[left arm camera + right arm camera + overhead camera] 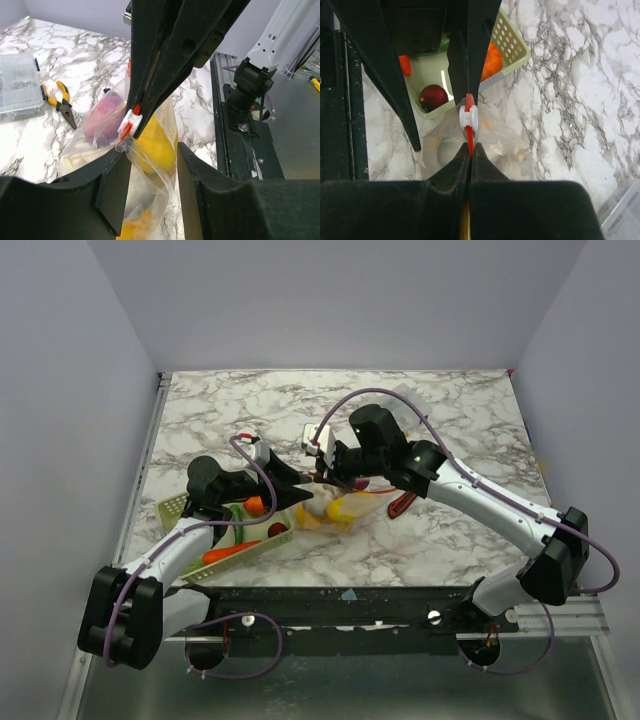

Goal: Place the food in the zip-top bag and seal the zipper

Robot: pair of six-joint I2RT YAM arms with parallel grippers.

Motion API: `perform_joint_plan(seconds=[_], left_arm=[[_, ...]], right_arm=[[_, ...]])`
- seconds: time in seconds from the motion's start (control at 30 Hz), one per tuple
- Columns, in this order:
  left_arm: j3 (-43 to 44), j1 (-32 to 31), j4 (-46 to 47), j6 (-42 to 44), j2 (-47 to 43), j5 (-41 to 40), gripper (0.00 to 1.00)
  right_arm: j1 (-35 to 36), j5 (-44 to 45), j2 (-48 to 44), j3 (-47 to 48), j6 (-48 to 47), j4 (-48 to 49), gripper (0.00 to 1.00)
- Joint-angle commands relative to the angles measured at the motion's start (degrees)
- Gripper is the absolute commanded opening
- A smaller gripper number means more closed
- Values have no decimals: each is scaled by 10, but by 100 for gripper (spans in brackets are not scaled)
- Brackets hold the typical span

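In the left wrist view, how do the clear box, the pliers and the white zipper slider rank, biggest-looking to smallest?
1. Clear box, though partly cut off by the frame.
2. Pliers.
3. Slider, smallest despite being nearest the camera.

The left arm (pixel 175 545) runs from its base at the counter's near-left corner up and right toward the middle, wrist raised, and the fingers of the left gripper (pixel 149 167) stand spread apart. The right arm (pixel 490 495) folds at its elbow by the near-right corner and stretches left to face it. The right gripper (pixel 470 150) has its fingers pressed together on the zipper (pixel 469 135).
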Motion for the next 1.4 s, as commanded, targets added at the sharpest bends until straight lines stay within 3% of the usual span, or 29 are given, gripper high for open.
perform_joint_plan(seconds=[0.0, 0.17, 0.37, 0.73, 0.8, 0.87, 0.93, 1.03, 1.13, 1.37], left_arm=[[-5, -3, 58, -6, 4, -5, 41], [5, -3, 29, -1, 7, -9, 36], [10, -3, -54, 63, -25, -18, 45], [4, -3, -46, 72, -30, -21, 43], [5, -4, -39, 69, -28, -19, 37], [6, -3, -40, 67, -26, -23, 23], [7, -3, -41, 65, -24, -27, 12], [11, -4, -45, 65, -20, -21, 6], [14, -3, -46, 68, -18, -4, 0], [25, -3, -40, 53, -2, 14, 0]], right_arm=[[0, -56, 3, 25, 10, -10, 0], [0, -70, 3, 32, 12, -19, 0], [-1, -60, 1, 30, 3, -28, 0], [-1, -76, 13, 40, 2, -44, 0], [-1, -78, 16, 44, 1, -49, 0], [-1, -76, 18, 48, 1, -52, 1], [-1, -73, 22, 53, 5, -53, 7], [-1, -65, 23, 61, 14, -46, 25], [0, -56, 15, 64, 28, -35, 37], [7, -52, 3, 67, 27, -29, 41]])
